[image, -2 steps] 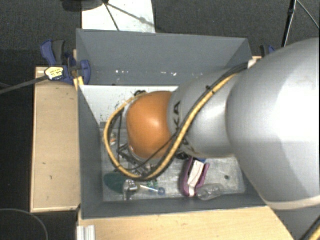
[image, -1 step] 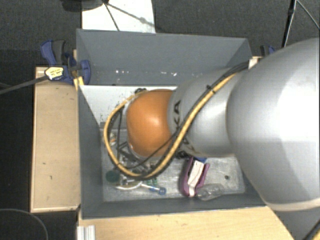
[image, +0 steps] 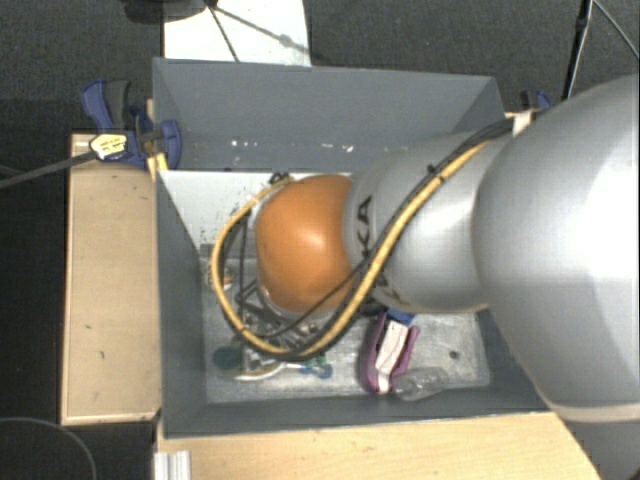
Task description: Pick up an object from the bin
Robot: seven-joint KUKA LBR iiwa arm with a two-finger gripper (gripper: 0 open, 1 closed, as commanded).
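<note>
The dark body of my gripper (image: 263, 321) peeks out from under the arm's orange cover, low over the bin's front left part. Just below it on the bin floor lies a small metal thing with green-teal ends (image: 247, 362), and I cannot tell whether the gripper touches it. To the right, a purple and white object (image: 384, 358) rests near the front wall, partly under the arm. A clear plastic piece (image: 427, 383) lies beside it at the front right.
The big grey arm reaches in from the right and hides most of the bin's middle and right side. Its yellow and black cables loop around the orange cover. The bin's left wall stands close to the gripper.
</note>
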